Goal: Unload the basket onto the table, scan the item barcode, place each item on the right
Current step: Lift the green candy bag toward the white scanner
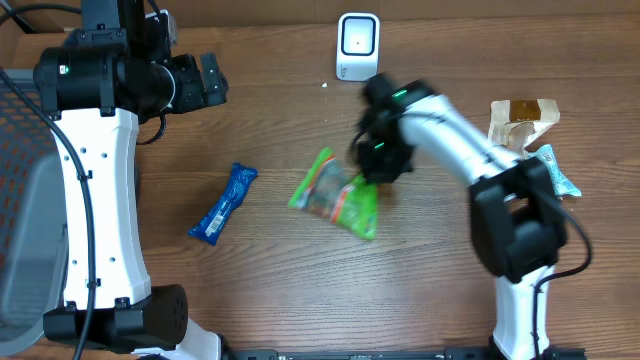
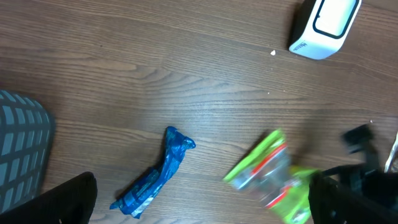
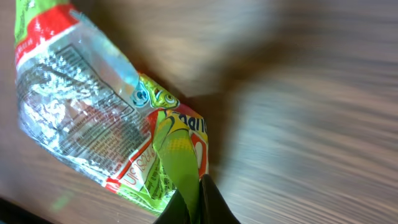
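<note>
The item, a green and clear snack bag (image 1: 335,195), hangs slightly above the table's middle, blurred by motion. My right gripper (image 1: 372,163) is shut on its upper right edge. In the right wrist view the bag (image 3: 93,118) shows its printed back, and a green fold is pinched in the right gripper (image 3: 198,198). I cannot make out a barcode. The white scanner (image 1: 358,45) stands at the back, above the bag. My left gripper (image 1: 207,80) hovers open at the back left, far from the bag (image 2: 270,177). Nothing sits in the left gripper (image 2: 202,210).
A blue packet (image 1: 223,203) lies left of the bag, also in the left wrist view as blue packet (image 2: 155,180). A brown and white packet (image 1: 520,118) and a teal packet (image 1: 556,172) lie at the right. A grey basket (image 2: 22,149) sits at the left edge.
</note>
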